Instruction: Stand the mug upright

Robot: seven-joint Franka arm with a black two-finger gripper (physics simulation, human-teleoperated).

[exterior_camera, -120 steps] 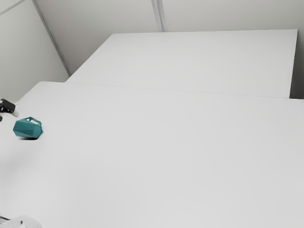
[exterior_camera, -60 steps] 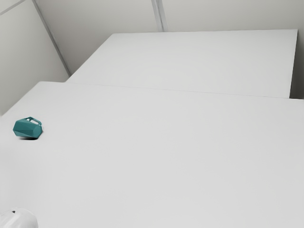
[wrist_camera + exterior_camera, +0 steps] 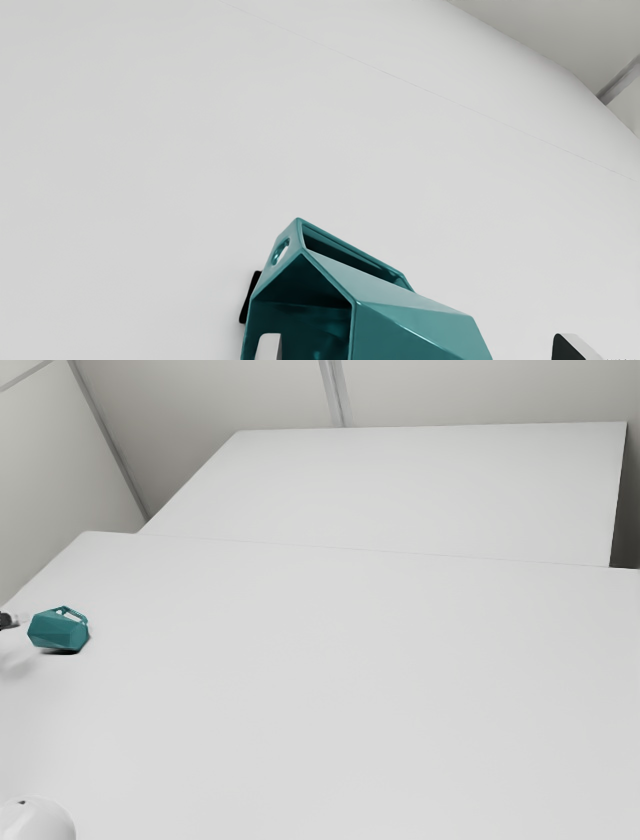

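Well, the teal mug [image 3: 57, 632] lies on its side on the white surface [image 3: 300, 680], over at the exterior view's left, its handle [image 3: 293, 235] raised off the tabletop. Close by its mouth is the gripper [image 3: 18, 620], with its jaws spread wide — released, grasping nothing. One fingertip [image 3: 269, 346] overlaps the mouth in the wrist view — whether it reaches inside, I can't tell — and the other stands apart, off the mug's flank.
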